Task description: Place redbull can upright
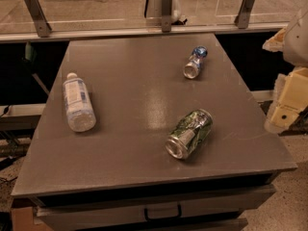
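A flat grey rectangular desk [139, 81] fills most of the view, with a shallow grey drawer [159, 210] and its dark handle showing under the front edge. Beyond the far edge runs a clear glass panel held by slanted grey metal brackets [166, 6].

Off the right edge of the desk, about halfway along it, hangs the cream and white gripper [288, 105] of the robot arm. It is clear of the desk top and touches nothing on it. It is fully open, and nothing is seen in its hold.

A clear plastic bottle with a white cap and a pale label [78, 103] lies on its side near the left edge, cap toward the far edge.

A wide, crumpled green-and-silver can [189, 134] lies on its side toward the front right corner, its silver end facing the front edge.

The slim silver redbull can with blue markings [194, 63] lies on its side toward the far right corner, not upright. Its silver end points to the front edge and its blue end to the far edge. It lies well apart from the other can and from the gripper.
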Tool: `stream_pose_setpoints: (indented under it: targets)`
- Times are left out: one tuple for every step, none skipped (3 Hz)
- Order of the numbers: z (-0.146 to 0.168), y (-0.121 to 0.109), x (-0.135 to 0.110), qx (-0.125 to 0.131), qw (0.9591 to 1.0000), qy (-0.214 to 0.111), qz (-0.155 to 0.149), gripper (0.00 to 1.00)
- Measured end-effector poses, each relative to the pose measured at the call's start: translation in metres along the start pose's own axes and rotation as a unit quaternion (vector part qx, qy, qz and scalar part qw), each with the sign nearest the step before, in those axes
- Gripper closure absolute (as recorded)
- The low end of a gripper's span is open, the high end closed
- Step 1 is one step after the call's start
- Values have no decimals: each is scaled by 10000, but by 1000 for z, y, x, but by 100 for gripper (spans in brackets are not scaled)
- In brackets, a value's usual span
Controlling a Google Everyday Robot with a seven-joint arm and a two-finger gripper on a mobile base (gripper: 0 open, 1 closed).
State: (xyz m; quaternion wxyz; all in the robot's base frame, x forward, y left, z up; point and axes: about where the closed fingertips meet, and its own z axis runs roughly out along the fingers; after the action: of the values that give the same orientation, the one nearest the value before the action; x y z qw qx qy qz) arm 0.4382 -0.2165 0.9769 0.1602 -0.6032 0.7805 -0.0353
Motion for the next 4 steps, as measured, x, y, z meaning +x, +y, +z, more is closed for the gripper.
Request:
stream_pose_setpoints:
  targets:
    - [0,0,0,1,10000,0,0,0]
    - [8,-24,-14,63,10000,-65,23,0]
    - [26,-75,-41,157,9983,-409,383,0]
    - [56,-128,-86,273,9930,-699,909,0]
